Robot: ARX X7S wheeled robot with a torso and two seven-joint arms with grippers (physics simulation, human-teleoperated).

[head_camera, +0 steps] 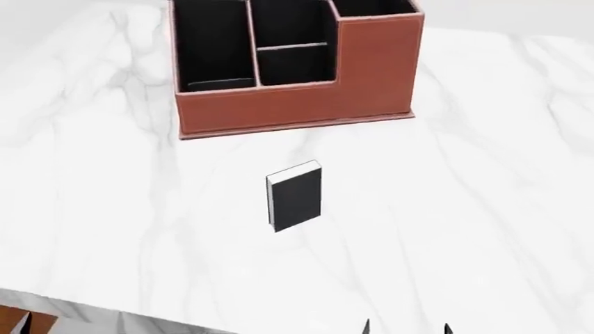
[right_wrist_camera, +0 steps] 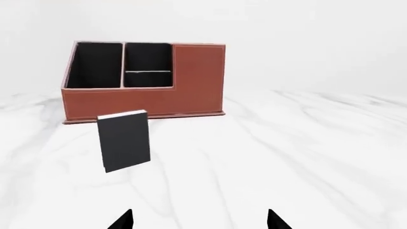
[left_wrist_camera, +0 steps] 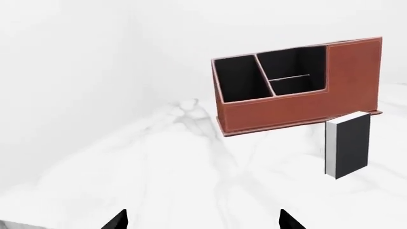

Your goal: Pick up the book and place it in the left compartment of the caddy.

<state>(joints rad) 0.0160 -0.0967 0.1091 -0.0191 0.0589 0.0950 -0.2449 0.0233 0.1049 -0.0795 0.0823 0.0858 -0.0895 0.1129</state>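
The book [head_camera: 295,196], small with a black cover and white page edges, stands upright on the white marble table in front of the caddy [head_camera: 278,108]. The caddy is reddish-brown with a black interior, and its left compartment [head_camera: 211,42] is the long slot at its low end. My right gripper [head_camera: 405,327] shows only as two dark tips at the near edge, to the right of the book and short of it. It is open [right_wrist_camera: 200,222] and holds nothing; book [right_wrist_camera: 125,140] and caddy [right_wrist_camera: 197,81] lie ahead. My left gripper [left_wrist_camera: 203,222] is open and empty, with the book [left_wrist_camera: 350,145] and caddy [left_wrist_camera: 279,112] beyond it.
The marble table [head_camera: 464,209] spreads widely around the book and caddy. Its front edge [head_camera: 93,306] runs across the lower left of the head view. The caddy's taller end section [head_camera: 376,56] stands at the right, with two shorter middle compartments beside it.
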